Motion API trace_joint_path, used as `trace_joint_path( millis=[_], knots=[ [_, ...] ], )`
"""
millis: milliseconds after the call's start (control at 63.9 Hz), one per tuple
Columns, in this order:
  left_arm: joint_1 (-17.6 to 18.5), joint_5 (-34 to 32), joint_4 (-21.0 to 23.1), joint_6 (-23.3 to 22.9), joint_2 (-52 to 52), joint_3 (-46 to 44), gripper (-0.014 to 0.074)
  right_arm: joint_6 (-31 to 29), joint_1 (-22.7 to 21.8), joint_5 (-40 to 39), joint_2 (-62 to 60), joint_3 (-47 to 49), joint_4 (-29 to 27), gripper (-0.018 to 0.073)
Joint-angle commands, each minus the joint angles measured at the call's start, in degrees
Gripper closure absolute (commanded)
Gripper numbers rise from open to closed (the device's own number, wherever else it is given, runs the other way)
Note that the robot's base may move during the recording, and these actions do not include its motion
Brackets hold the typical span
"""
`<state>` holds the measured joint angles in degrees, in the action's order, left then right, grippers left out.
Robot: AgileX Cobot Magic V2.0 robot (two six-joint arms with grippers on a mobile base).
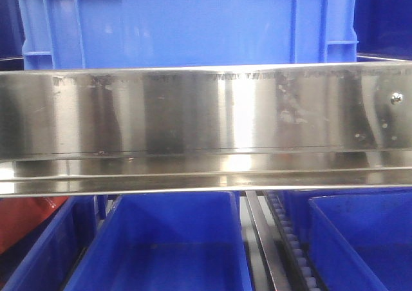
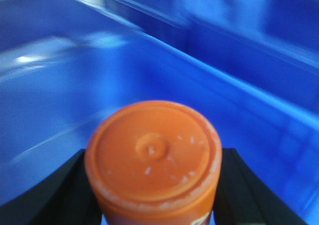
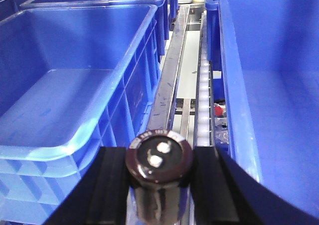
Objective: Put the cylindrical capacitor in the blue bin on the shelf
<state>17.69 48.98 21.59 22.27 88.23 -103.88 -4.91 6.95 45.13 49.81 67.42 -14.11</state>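
In the right wrist view, my right gripper [image 3: 159,172] is shut on the cylindrical capacitor [image 3: 158,158], a dark brown can with two silver terminals on its end. It hangs over the gap between two blue bins [image 3: 60,85] [image 3: 274,85]. In the left wrist view, my left gripper [image 2: 154,180] is shut on a stubby orange cylinder [image 2: 152,153], held over the inside of a blue bin [image 2: 75,85]. In the front view the shelf's shiny steel front rail [image 1: 193,111] fills the middle. Neither gripper shows there.
A large blue crate [image 1: 187,20] stands on the tier above the rail. Lower bins [image 1: 167,246] [image 1: 360,239] sit below it, with an orange-red shape [image 1: 26,220] at the left. A steel rail and white roller track [image 3: 203,100] run between the bins.
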Motion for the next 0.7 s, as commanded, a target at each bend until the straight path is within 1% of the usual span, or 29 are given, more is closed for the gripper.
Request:
trace_joint_path(
  millis=[0,16,47,219,298,329,376,423,485,501,517,532,548,626,642,689],
  knots=[
    [3.15,-0.58,-4.23,0.34,4.55,-2.55,0.0708,-0.08,0.14,-1.91,-0.2,0.58,-0.1,0.0721],
    [3.39,-0.57,-5.13,0.22,6.03,-3.1,0.0708,-0.08,0.14,-1.91,-0.2,0.58,-0.1,0.0721],
    [3.62,-0.57,-5.56,0.22,7.45,-3.51,0.0708,-0.08,0.14,-1.91,-0.2,0.58,-0.1,0.0721],
    [3.68,-0.71,-6.07,0.22,13.46,-4.26,0.0708,-0.08,0.14,-1.91,-0.2,0.58,-0.1,0.0721],
    [3.68,-0.07,-6.2,0.22,14.54,-4.26,0.069,-0.08,0.14,-1.91,-0.2,0.58,-0.1,0.0721],
    [3.68,0.2,-6.2,0.22,14.7,-4.26,0.0657,-0.08,0.14,-1.91,-0.2,0.58,-0.1,0.0721],
    [3.68,0.33,-6.2,0.22,14.7,-4.26,0.0584,-0.08,0.14,-1.91,-0.2,0.58,-0.1,0.0721],
    [3.68,0.58,-6.2,0.22,14.7,-4.26,0.0493,-0.08,0.14,-1.91,-0.2,0.58,-0.1,0.0721],
    [3.68,0.62,-6.2,0.22,14.48,-4.26,0.0323,-0.08,0.14,-1.91,-0.2,0.58,-0.1,0.0721],
    [3.68,0.62,-6.2,0.22,14.48,-4.26,0.0302,-0.08,0.14,-1.91,-0.2,0.58,-0.1,0.0721],
    [3.68,0.62,-6.2,0.22,14.48,-4.26,0.0261,-0.08,0.14,-1.91,-0.2,0.58,-0.1,0.0721],
    [3.68,0.62,-6.2,0.22,14.37,-4.26,0.0199,-0.08,0.14,-1.91,-0.2,0.58,-0.1,0.0721],
    [3.68,0.62,-6.2,0.22,14.37,-4.26,0.0158,-0.08,0.14,-1.91,-0.2,0.58,-0.1,0.0721],
    [3.68,0.62,-6.2,0.22,14.28,-4.26,-0.0021,-0.08,0.14,-1.91,-0.2,0.58,-0.1,0.0721],
    [3.68,0.62,-6.2,0.22,14.28,-4.26,-0.0027,-0.08,0.14,-1.91,-0.2,0.58,-0.1,0.0721],
    [3.68,0.72,-6.2,0.12,14.24,-4.26,0.0006,-0.08,0.14,-1.91,-0.2,0.58,-0.1,0.0721]
  ],
)
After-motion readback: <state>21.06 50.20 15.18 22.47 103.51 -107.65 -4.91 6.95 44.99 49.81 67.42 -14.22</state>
